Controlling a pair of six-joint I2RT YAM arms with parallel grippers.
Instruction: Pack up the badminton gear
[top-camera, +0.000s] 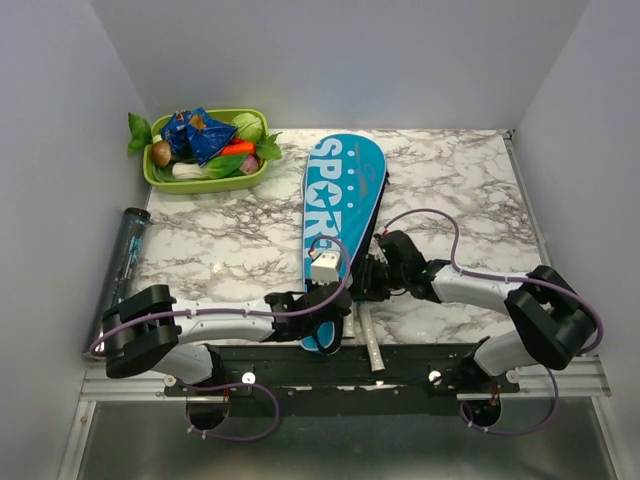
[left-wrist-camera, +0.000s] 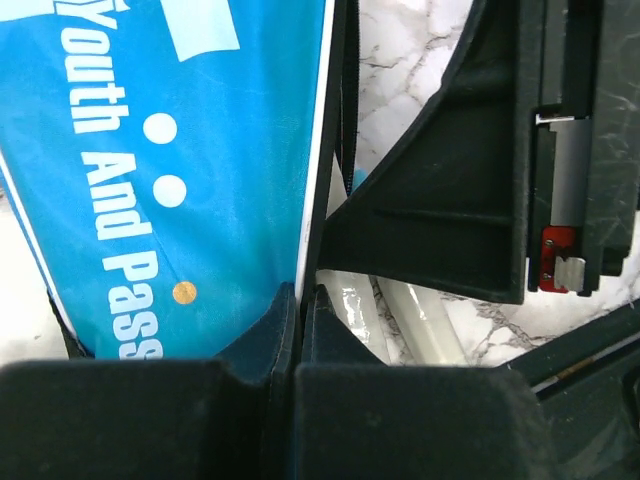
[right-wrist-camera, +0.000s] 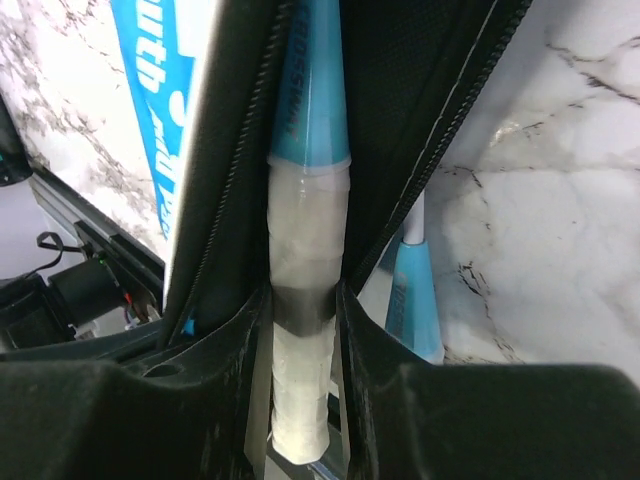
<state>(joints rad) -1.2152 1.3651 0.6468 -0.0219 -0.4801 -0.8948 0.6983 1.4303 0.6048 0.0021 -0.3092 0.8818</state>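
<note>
Left arm (top-camera: 230, 322): low, reaching right; left pincer (left-wrist-camera: 299, 300) pinched on cover (left-wrist-camera: 200, 150) edge. Right arm (top-camera: 470, 286): reaching left; right pincer (right-wrist-camera: 305, 300) gripping racket handle (right-wrist-camera: 305, 230).

Bright even overhead light, soft shadows, wrist views blurred up close

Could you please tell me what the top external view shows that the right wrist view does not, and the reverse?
Only the top view shows the green tray of toy vegetables and the dark tube at the far left. Only the right wrist view shows the right gripper clamping a white-wrapped racket handle in the open zipper, a second racket beside it. Both show the blue cover and the marble table.
</note>
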